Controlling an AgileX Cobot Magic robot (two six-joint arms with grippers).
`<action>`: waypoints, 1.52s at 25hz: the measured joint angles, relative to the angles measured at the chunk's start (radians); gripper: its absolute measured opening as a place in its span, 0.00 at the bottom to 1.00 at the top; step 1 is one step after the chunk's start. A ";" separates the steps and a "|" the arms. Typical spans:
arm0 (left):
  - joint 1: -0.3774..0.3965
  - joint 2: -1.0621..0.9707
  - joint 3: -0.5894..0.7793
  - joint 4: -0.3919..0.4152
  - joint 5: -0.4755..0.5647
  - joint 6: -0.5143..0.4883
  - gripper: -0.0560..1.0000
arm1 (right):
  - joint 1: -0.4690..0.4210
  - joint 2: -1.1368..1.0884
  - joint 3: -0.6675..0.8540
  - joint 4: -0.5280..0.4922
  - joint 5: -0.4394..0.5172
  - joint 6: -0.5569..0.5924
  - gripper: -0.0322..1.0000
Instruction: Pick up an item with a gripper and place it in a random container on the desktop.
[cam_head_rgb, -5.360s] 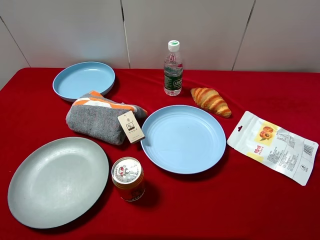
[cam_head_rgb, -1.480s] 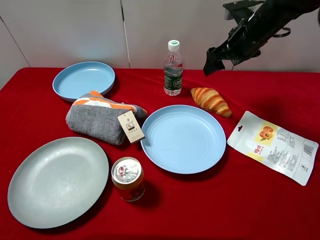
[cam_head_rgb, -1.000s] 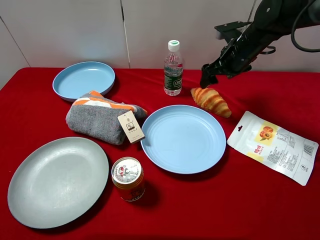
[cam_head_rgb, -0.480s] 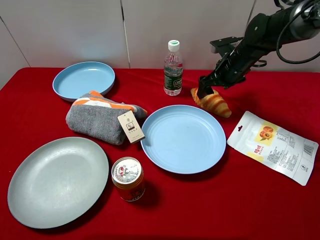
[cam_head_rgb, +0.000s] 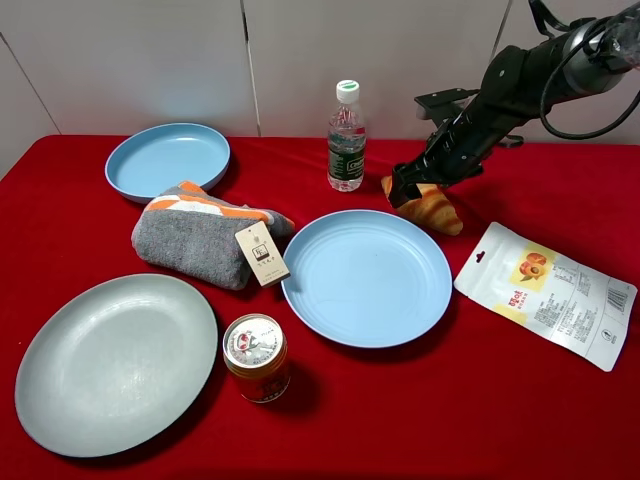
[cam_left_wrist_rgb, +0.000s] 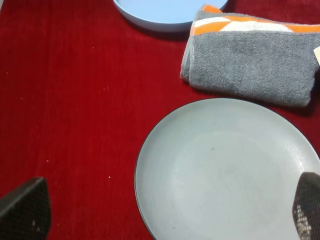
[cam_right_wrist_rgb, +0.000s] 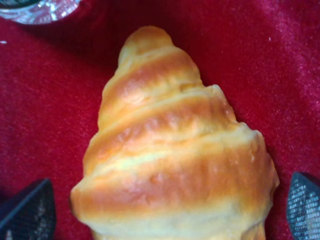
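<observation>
The golden-brown croissant (cam_head_rgb: 437, 211) lies on the red cloth behind the right rim of the light-blue plate (cam_head_rgb: 367, 279), which holds nothing. My right gripper (cam_head_rgb: 403, 189) is down at the croissant's left end. In the right wrist view the croissant (cam_right_wrist_rgb: 175, 145) fills the frame and the gripper (cam_right_wrist_rgb: 165, 210) is open, with one fingertip (cam_right_wrist_rgb: 26, 210) on each side of it, not closed on it. My left gripper (cam_left_wrist_rgb: 165, 210) is open and empty above the grey-green plate (cam_left_wrist_rgb: 225, 170); it is out of the exterior high view.
A water bottle (cam_head_rgb: 346, 138) stands just left of the croissant. A white snack pouch (cam_head_rgb: 545, 293) lies at the right. A folded grey towel (cam_head_rgb: 205, 233), a deeper blue dish (cam_head_rgb: 167, 160), the grey-green plate (cam_head_rgb: 115, 360) and a silver-lidded can (cam_head_rgb: 256, 357) are on the left.
My right arm has come down and leftwards from above the table until the open gripper straddles the croissant's left end. Nothing else has moved.
</observation>
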 joint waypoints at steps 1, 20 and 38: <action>0.000 0.000 0.000 0.000 0.000 0.000 0.97 | 0.000 0.004 0.000 0.000 -0.006 -0.001 0.70; 0.000 0.000 0.000 0.000 0.000 0.000 0.97 | 0.000 0.032 0.000 0.003 -0.019 -0.001 0.57; 0.000 0.000 0.000 0.000 0.000 0.000 0.97 | 0.000 0.022 0.000 -0.026 -0.016 0.005 0.49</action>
